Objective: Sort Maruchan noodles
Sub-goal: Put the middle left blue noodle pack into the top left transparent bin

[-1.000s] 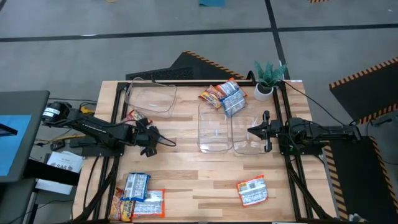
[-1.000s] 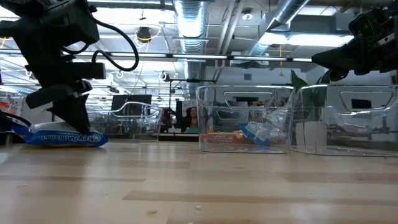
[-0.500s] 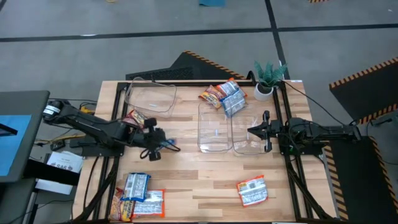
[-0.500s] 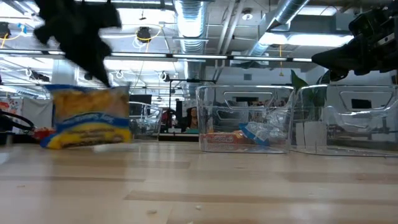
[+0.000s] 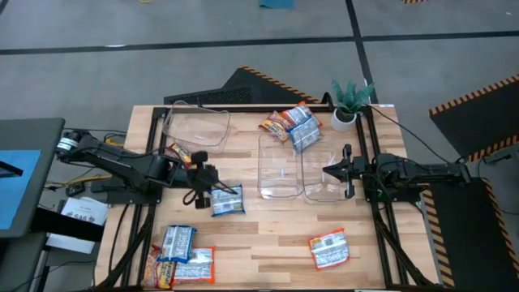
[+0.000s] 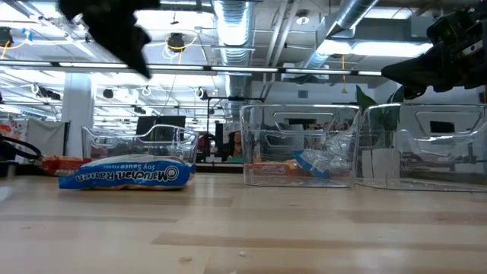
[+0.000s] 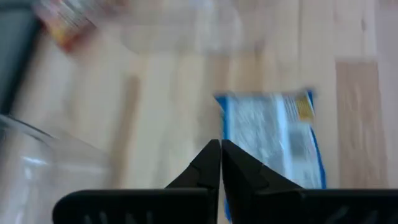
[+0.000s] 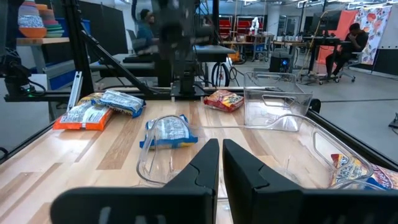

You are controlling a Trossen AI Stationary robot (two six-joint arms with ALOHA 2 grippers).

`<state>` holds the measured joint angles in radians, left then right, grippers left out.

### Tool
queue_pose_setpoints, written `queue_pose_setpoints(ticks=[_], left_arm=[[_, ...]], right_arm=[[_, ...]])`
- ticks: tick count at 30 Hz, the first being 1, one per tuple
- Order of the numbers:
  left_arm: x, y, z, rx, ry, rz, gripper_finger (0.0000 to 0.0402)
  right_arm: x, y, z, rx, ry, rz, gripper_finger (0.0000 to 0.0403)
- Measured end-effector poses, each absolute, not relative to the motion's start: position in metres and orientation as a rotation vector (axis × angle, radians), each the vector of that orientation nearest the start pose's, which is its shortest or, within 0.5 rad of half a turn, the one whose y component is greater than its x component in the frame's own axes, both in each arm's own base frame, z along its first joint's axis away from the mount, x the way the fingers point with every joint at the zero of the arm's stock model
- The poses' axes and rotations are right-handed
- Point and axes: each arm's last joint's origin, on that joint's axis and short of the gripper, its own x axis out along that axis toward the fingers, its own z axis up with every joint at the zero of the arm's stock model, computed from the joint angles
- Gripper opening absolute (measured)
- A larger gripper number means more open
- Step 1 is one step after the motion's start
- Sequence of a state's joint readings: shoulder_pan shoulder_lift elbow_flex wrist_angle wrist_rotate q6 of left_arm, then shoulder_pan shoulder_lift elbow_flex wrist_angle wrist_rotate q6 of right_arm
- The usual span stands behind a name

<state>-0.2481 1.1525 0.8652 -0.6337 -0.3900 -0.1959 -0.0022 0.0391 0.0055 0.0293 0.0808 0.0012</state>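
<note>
Your blue-and-white Maruchan ramen packet (image 5: 227,200) lies flat on the wooden table (image 5: 268,235), left of the two clear bins (image 5: 280,169). Your left gripper (image 5: 201,186) hangs just beside it, fingers pressed together on nothing. Your right gripper (image 5: 334,171) waits over the rightmost bin, likewise pinched closed and empty.

The table (image 5: 268,243) is made of pale wood planks with a smooth, slightly shiny finish. The three bins (image 5: 280,170) are of clear, glossy plastic. The blue-and-white packet (image 5: 227,200) is wrapped in crinkly plastic film on which light is reflected. The left gripper (image 5: 204,186) and the right gripper (image 5: 334,171) are finished in matt black.
</note>
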Motion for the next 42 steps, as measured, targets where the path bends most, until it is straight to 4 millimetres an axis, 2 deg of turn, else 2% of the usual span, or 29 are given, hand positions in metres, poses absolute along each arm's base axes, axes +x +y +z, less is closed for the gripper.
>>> queue_pose_setpoints(ticks=[3,6,10,13,16,19,24,27,29,33,34,38,42], left_arm=[[0.217,-0.051,0.234,0.075,0.909,0.158,0.0041],[0.221,-0.059,0.211,0.05,0.942,0.089,0.0095],[0.235,-0.065,0.193,0.093,0.989,0.064,0.0178],[0.251,-0.069,0.187,0.139,1.024,0.064,0.0227],[0.263,-0.071,0.177,0.176,1.091,0.061,0.0254],[0.273,-0.073,0.169,0.192,1.139,0.048,0.026],[0.28,-0.072,0.148,0.162,1.218,0.066,0.0249],[0.282,-0.072,0.144,0.142,1.219,0.1,0.0219],[0.283,-0.071,0.144,0.147,1.213,0.115,0.0176],[0.278,-0.068,0.145,0.181,1.221,0.174,0.0042],[0.276,-0.067,0.146,0.189,1.222,0.184,0.0022],[0.27,-0.066,0.157,0.218,1.199,0.214,0.0002],[0.261,-0.067,0.179,0.228,1.115,0.235,0.0]], right_arm=[[0.1,-0.003,0.165,0.001,0.004,-0.083,0.0047],[0.1,-0.003,0.165,0.001,0.004,-0.083,0.0047],[0.1,-0.003,0.165,0.001,0.004,-0.083,0.0047],[0.1,-0.003,0.165,0.003,0.004,-0.083,0.0047],[0.1,-0.003,0.165,0.03,0.003,-0.083,0.0047],[0.1,-0.003,0.165,0.033,0.003,-0.083,0.0047],[0.1,-0.003,0.165,0.034,0.003,-0.083,0.0047],[0.1,-0.003,0.165,0.036,0.003,-0.083,0.0047],[0.1,-0.003,0.165,0.037,0.002,-0.083,0.0047],[0.1,-0.003,0.165,0.037,0.002,-0.083,0.0047],[0.1,-0.003,0.165,0.037,0.002,-0.082,0.0047],[0.1,-0.003,0.165,0.046,0.002,-0.082,0.0047],[0.1,-0.003,0.165,0.056,0.002,-0.082,0.0047]])
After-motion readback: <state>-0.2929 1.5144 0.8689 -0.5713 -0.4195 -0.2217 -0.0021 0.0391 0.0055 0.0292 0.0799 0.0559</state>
